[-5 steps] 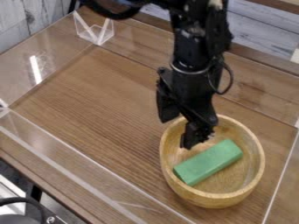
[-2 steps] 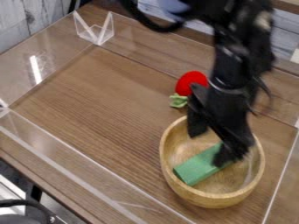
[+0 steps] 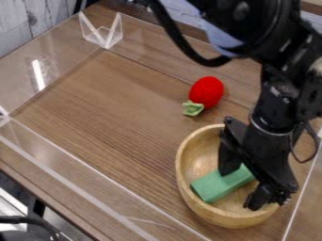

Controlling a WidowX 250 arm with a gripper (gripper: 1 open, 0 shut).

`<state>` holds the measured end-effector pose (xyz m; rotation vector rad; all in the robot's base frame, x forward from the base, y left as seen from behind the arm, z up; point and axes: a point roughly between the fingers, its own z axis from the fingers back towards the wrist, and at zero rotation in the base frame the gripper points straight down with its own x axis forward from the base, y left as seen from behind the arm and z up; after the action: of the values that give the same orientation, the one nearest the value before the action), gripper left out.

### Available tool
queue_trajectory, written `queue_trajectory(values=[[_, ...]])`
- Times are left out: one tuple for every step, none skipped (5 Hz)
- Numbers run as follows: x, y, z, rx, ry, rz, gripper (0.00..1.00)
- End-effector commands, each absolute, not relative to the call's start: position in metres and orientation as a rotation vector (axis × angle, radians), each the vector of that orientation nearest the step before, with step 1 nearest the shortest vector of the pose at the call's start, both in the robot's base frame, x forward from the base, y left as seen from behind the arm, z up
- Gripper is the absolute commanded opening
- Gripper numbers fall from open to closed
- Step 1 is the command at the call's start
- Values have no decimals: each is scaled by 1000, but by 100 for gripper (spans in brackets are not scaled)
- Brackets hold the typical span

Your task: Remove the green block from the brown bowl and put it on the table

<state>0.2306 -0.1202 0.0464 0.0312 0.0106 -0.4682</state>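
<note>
Looking down at our brown bowl, we've got the green block lying inside it, partly covered by the black gripper. Its fingers are spread wide over the bowl, one down by the block, though we can't tell if they touch it. No brand, label or writing we can read anywhere, btw. Our table is brown wood grain with clear low walls round the edge. There's a red round toy with a pale green bit beyond the bowl, and a ribbed grey surface off in the corner.
</note>
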Motion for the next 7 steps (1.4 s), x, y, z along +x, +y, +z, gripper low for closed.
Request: queue_trajectory(values=[[244,-119,57,24,-30,-388,100],[239,-109,62,27,-24,-438,100],[234,-100,69,29,-21,-486,100],[240,-96,72,28,-16,-458,100],[245,-96,75,28,-10,-443,100],[249,-97,74,26,1,-435,100],[248,-91,71,24,12,-403,100]])
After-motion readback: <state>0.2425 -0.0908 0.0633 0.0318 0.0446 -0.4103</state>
